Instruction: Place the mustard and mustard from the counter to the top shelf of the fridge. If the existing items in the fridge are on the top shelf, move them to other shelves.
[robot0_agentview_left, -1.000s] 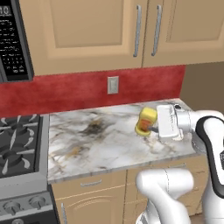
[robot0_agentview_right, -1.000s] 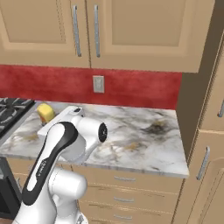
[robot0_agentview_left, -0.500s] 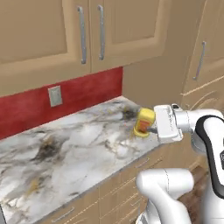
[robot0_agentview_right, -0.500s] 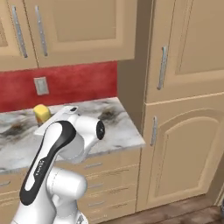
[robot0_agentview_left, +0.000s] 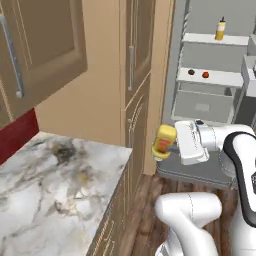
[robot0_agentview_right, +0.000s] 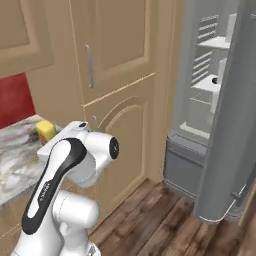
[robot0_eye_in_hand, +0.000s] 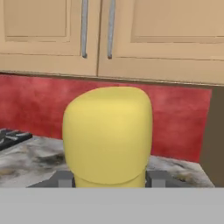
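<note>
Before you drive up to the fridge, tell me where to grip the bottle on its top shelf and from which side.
Take the bottle by its amber body, below the thin dark nozzle, coming in level from the open front. It stands upright on the top shelf with both sides free; the nozzle looks too narrow to hold.

Yellow-lidded, orange-labelled mustard jar; grey-brown marbled white counter; grey fridge.

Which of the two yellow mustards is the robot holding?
The squat jar with the yellow lid and orange-red label, clamped in the gripper. The taller bottle with the dark nozzle stands on the fridge's top shelf.
</note>
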